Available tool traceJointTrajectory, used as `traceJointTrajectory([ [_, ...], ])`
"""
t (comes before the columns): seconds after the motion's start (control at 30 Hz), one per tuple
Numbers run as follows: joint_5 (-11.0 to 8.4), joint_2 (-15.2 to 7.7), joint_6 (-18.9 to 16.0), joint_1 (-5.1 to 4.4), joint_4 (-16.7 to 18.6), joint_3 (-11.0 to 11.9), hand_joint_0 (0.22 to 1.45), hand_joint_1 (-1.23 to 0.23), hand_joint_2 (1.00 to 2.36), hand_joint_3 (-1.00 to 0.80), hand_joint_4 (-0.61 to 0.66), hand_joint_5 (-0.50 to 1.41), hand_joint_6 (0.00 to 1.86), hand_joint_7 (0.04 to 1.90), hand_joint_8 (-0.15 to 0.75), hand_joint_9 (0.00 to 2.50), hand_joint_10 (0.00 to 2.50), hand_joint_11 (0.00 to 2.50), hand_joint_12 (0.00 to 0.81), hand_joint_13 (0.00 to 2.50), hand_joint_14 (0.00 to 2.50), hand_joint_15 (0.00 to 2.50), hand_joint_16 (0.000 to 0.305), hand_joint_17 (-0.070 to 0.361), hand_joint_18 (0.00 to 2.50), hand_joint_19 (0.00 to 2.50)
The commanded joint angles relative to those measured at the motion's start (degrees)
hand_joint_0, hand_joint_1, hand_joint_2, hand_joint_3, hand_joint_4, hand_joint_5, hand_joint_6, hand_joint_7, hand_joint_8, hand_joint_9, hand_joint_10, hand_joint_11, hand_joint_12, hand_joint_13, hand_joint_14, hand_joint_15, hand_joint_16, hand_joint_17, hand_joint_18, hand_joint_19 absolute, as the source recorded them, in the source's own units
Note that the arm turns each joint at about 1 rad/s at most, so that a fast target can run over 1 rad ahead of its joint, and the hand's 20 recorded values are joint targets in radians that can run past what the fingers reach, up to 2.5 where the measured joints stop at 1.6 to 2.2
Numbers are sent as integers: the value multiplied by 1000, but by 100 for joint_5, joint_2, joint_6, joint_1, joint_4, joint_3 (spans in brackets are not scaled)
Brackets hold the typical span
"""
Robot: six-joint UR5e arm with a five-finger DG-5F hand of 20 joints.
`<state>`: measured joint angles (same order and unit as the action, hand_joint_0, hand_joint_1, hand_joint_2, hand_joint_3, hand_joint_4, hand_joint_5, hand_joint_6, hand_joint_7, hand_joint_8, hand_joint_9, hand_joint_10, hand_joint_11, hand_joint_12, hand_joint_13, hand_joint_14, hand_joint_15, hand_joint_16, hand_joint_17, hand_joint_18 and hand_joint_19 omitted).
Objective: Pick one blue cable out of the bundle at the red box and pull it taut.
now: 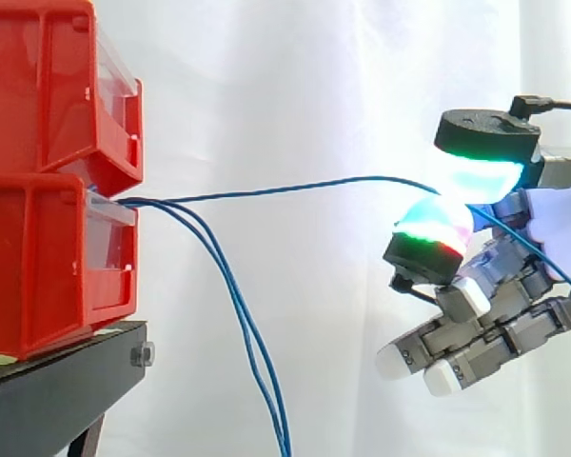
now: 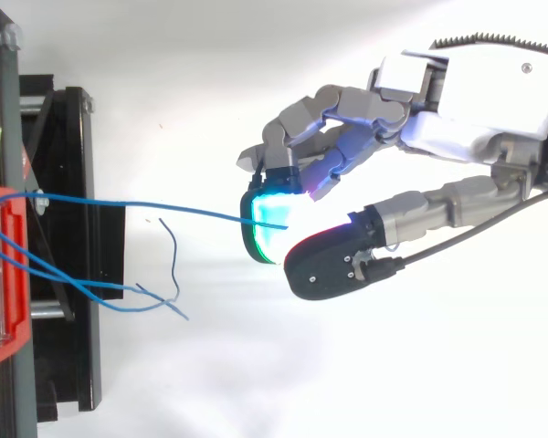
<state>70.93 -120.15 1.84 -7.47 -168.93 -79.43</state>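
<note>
Blue cable (image 1: 295, 186) pinched between the hand's (image 2: 475, 100) glowing pads (image 1: 436, 221), stretching from it to the red box (image 1: 38, 267); other cables (image 1: 240, 314) hang slack.

The hand (image 1: 500, 324) pinches one blue cable (image 1: 295, 185) running from the red bins (image 1: 38, 267).

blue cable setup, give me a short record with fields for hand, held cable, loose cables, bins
hand: hand comes in from the right, fingers pinch one cable
held cable: held cable is blue, runs from the lower red bin to the fingers, nearly straight with a slight bow
loose cables: loose cables, two blue, hang down from the same bin
bins: upper red bin sits on the lower one, on a black stand
</note>
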Motion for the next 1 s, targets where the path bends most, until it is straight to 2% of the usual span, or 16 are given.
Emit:
traceJointTrajectory([
  [0.0,0,0,0,0,0,-2,598,-783,1024,-84,-23,-154,867,1181,337,846,18,891,403,380,0,58,56,126,369,101],
  [0.97,0,0,0,0,0,6,599,-785,1023,-92,-23,-154,866,1176,336,821,18,825,402,374,2,53,56,125,367,101],
])
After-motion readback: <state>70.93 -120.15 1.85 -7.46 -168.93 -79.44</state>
